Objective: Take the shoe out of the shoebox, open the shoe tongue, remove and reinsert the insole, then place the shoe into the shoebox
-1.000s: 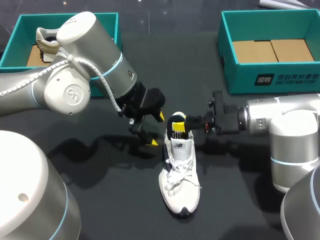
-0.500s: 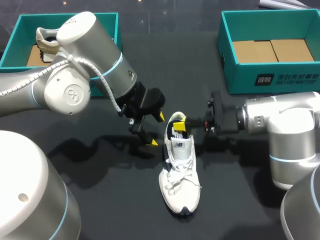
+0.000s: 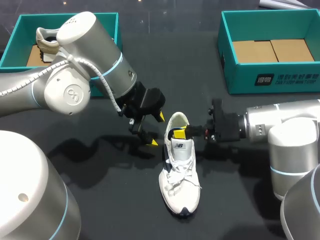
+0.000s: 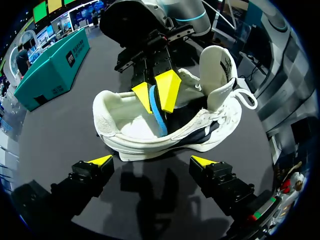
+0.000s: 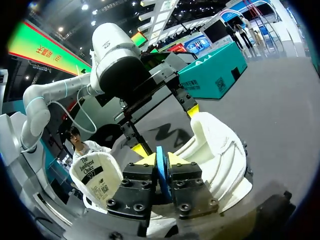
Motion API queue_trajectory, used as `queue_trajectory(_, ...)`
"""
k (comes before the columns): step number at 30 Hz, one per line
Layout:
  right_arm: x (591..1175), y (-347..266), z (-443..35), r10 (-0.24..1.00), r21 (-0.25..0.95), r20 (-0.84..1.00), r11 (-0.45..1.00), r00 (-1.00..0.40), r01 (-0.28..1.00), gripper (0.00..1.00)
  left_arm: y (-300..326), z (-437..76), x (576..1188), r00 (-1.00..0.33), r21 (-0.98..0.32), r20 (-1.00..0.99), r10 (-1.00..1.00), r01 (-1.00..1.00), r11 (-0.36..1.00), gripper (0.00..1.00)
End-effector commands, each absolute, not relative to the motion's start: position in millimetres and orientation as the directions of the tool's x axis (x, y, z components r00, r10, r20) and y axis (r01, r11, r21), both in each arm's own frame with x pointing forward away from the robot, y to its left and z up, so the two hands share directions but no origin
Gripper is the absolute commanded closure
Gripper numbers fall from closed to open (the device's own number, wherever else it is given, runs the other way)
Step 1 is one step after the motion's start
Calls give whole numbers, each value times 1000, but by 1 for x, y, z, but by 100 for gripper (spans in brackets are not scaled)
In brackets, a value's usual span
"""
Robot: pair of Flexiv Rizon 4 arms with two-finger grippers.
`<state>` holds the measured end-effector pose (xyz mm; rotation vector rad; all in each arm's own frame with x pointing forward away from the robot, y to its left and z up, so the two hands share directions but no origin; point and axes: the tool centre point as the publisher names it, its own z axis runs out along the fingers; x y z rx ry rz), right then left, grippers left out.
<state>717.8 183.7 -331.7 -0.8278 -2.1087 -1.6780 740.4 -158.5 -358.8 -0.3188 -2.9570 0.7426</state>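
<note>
Shoe (image 3: 179, 175) lies on table (image 3: 125, 210), heel end at right end effector (image 3: 181, 133). Its tips sit inside the heel opening, insole (image 4: 159, 117) pinched between them. Left end effector (image 3: 156, 130) is just beside the heel on the opposite side, fingers apart. Shoebox (image 3: 240, 80) lies beyond the right end effector, second shoebox (image 3: 20, 35) beyond the left.

I worked at a robot test station, not a home: my left arm (image 3: 70, 75) and right arm (image 3: 280, 125) hung over a dark bench (image 3: 100, 200), a teal left shoebox (image 3: 30, 21) and right shoebox (image 3: 270, 77) at its far corners.
</note>
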Motion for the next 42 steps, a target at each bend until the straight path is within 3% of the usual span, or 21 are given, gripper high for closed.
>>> queue_trajectory(1, 726, 184, -325, 237, 782, 566, 149, -790, 605, 55, -159, -359, 740, -975, -472, 23, 219, 183, 862, 0)
queue_trajectory(4, 735, 186, -321, 231, 790, 556, 154, -799, 594, 50, -159, -359, 740, -975, -472, 23, 219, 183, 862, 0)
queue_trajectory(9, 744, 188, -319, 220, 795, 549, 161, -806, 585, 56, -159, -359, 740, -975, -472, 23, 219, 183, 862, 0)
queue_trajectory(10, 746, 188, -319, 218, 795, 549, 162, -807, 584, 60, -159, -359, 740, -975, -472, 23, 219, 183, 862, 0)
queue_trajectory(13, 749, 190, -322, 214, 792, 552, 165, -806, 587, 99, -159, -359, 740, -975, -472, 23, 219, 183, 862, 0)
queue_trajectory(14, 749, 190, -324, 216, 788, 556, 169, -802, 592, 100, -159, -359, 740, -975, -472, 23, 219, 183, 862, 0)
queue_trajectory(34, 719, 183, -330, 290, 751, 572, 189, -767, 632, 100, -161, -356, 737, -971, -474, 12, 238, 204, 856, 0)
queue_trajectory(35, 719, 182, -329, 291, 753, 570, 189, -768, 630, 94, -161, -355, 736, -970, -473, 7, 242, 210, 856, 0)
queue_trajectory(36, 720, 182, -329, 292, 754, 568, 189, -769, 629, 79, -162, -354, 735, -970, -474, 6, 244, 213, 855, 0)
queue_trajectory(37, 720, 182, -328, 292, 755, 566, 189, -770, 627, 74, -161, -353, 734, -969, -474, 4, 246, 215, 854, 0)
queue_trajectory(42, 723, 181, -324, 297, 758, 559, 196, -774, 622, 67, -157, -349, 733, -969, -472, -6, 248, 222, 853, 0)
